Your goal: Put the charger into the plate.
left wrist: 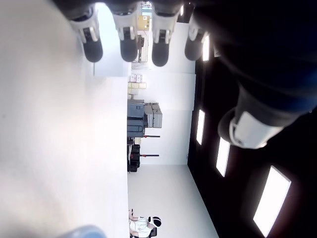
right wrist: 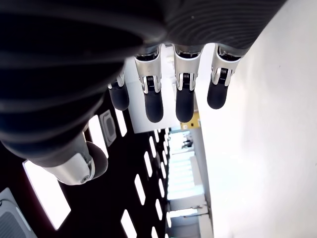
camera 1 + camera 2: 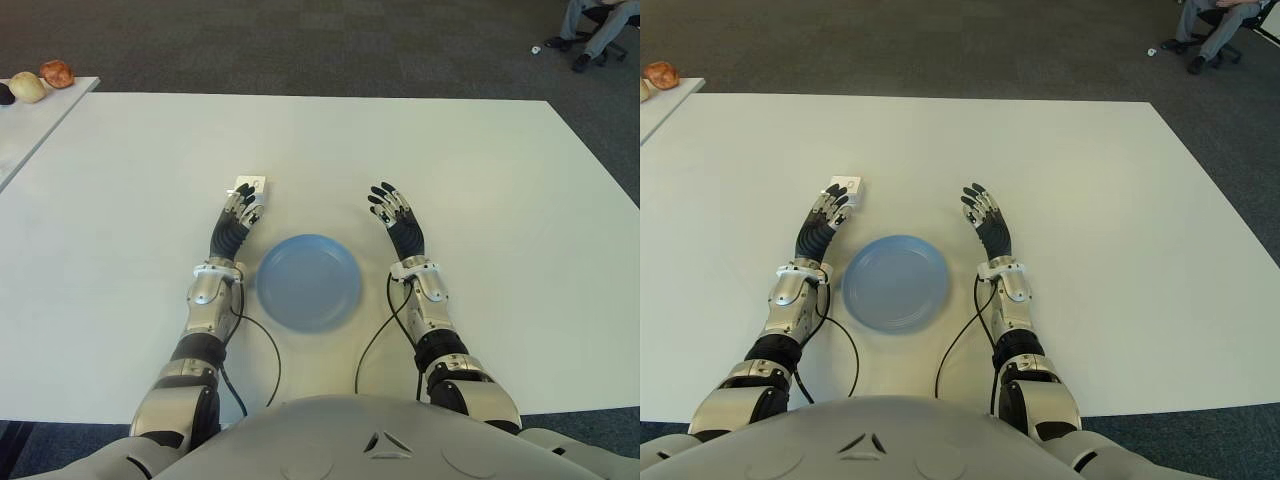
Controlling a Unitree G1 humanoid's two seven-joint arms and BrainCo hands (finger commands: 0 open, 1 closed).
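A small white square charger (image 3: pixel 251 186) lies on the white table (image 3: pixel 480 180), just beyond the fingertips of my left hand (image 3: pixel 240 206). That hand is open, its fingers stretched flat toward the charger, and its wrist view shows the charger (image 1: pixel 113 59) as a white block past the fingertips (image 1: pixel 128 48). A round blue plate (image 3: pixel 309 282) sits between my two forearms, nearer to me than the charger. To the right of the plate is my right hand (image 3: pixel 391 206), open with fingers straight and holding nothing.
At the far left a second white table (image 3: pixel 30 125) carries a few rounded food items (image 3: pixel 56 73). A seated person's legs (image 3: pixel 598 28) show at the far right on the dark carpet. Black cables (image 3: pixel 268 352) run from both wrists toward my torso.
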